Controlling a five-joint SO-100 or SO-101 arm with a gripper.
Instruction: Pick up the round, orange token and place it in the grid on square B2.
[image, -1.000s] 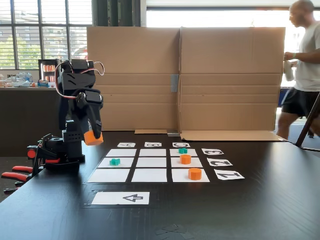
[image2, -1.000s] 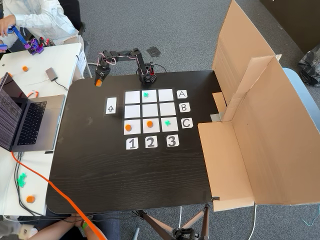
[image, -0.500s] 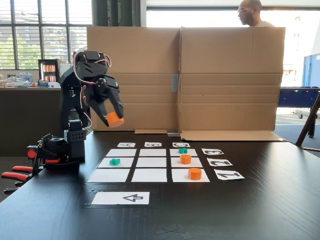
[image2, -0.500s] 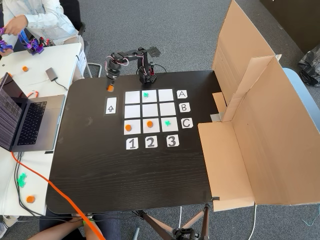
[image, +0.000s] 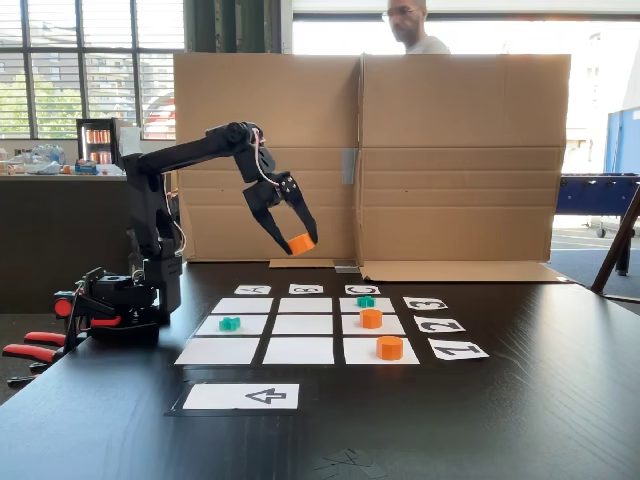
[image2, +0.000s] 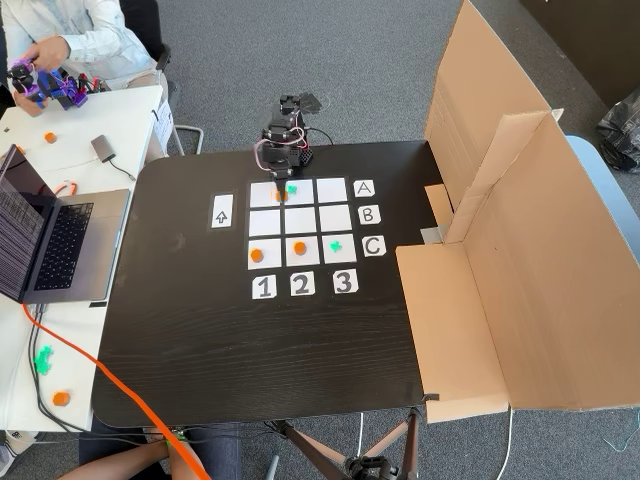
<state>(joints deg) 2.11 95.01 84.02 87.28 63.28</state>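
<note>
The pincer (image: 300, 243) was closed on the round, orange token (image: 301, 243), held aloft above the grid (image: 300, 348). The token appeared light, rigid, smooth; grip across its curved sides.

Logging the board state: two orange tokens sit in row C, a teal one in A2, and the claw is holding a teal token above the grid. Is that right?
Not quite. The claw is holding an orange token, not a teal one; the low fixed view shows it clearly. The rest stands: two orange tokens in row C, a teal one in A2, and the claw raised above the grid.
</note>
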